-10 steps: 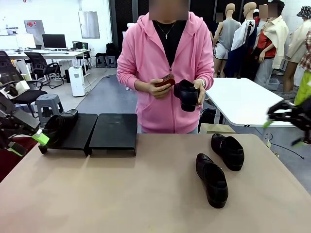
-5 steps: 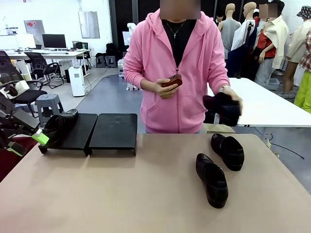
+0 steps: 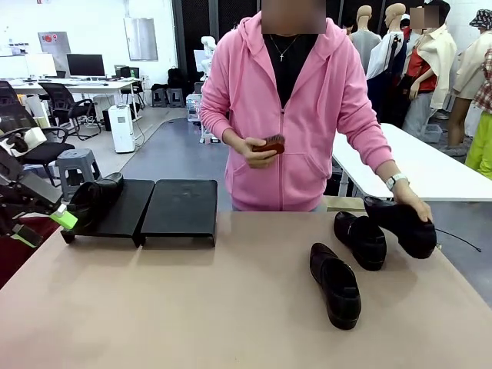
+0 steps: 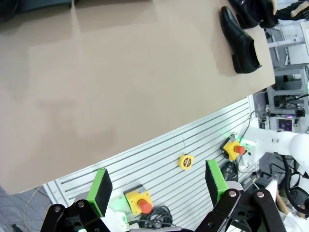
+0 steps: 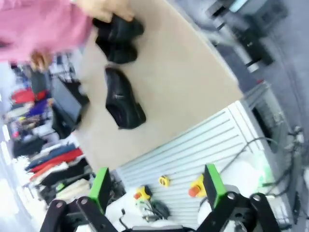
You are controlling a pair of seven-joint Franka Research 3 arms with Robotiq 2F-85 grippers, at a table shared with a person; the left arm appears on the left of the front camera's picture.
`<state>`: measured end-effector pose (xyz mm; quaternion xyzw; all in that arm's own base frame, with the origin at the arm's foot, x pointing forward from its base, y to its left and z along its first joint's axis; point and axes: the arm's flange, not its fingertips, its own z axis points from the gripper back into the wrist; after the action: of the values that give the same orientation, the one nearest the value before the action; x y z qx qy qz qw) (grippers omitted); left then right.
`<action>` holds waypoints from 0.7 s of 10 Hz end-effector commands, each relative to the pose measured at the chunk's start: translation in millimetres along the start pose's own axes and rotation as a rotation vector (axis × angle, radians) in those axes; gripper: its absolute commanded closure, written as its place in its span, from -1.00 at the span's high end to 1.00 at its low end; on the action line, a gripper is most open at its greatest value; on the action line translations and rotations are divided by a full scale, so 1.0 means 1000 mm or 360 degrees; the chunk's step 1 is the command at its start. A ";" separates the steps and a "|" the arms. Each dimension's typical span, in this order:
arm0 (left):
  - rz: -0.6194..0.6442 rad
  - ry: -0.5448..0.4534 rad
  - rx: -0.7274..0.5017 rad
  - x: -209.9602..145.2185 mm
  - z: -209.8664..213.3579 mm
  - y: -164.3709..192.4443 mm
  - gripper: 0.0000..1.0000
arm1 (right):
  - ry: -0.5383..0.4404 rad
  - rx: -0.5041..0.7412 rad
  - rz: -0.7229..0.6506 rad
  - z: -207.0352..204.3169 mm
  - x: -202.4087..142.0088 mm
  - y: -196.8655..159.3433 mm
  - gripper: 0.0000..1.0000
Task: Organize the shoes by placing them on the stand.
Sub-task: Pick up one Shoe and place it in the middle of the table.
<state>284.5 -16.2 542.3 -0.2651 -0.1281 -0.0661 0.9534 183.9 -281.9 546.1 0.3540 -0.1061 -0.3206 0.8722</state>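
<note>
Loafers (image 3: 336, 284) lay at three o'clock on the worktop (image 3: 192, 307), one on the stand (image 3: 181, 207) at ten. Left claw (image 4: 158, 183) and right claw (image 5: 156, 187) gaped empty; the next move likely called for grasping one.

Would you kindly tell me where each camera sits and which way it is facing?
Front view: fixed on the robot's side, facing across the table at the person; the left fingers show near the stand.
Left wrist view: on the left wrist, off the table's near edge, looking down over it; the open left fingers rise from the bottom.
Right wrist view: on the right wrist, rolled, looking down at the shoes; the open right fingers rise from the bottom.
Shared: all three show the shoe nearest the robot.
</note>
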 end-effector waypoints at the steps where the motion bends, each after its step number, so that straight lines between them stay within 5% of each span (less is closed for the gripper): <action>1: -0.0020 0.0006 -0.0010 -0.001 0.001 0.002 1.00 | 0.0103 -0.0020 0.0222 -0.026 0.001 0.043 1.00; 3: -0.0020 0.0006 -0.0010 -0.001 0.001 0.002 1.00 | 0.0170 -0.0262 0.0487 -0.096 -0.027 0.135 1.00; 4: -0.0020 0.0006 -0.0010 -0.001 0.001 0.002 1.00 | 0.0084 -0.0342 0.0568 -0.143 -0.046 0.180 1.00; 7: -0.0020 0.0006 -0.0010 -0.001 0.001 0.002 1.00 | 0.0199 -0.0481 0.0713 -0.301 -0.121 0.268 1.00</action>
<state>284.4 -16.7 542.2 -0.2641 -0.1276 -0.0667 0.9537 313.5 77.2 534.1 0.2118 -0.0850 -0.1104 0.9673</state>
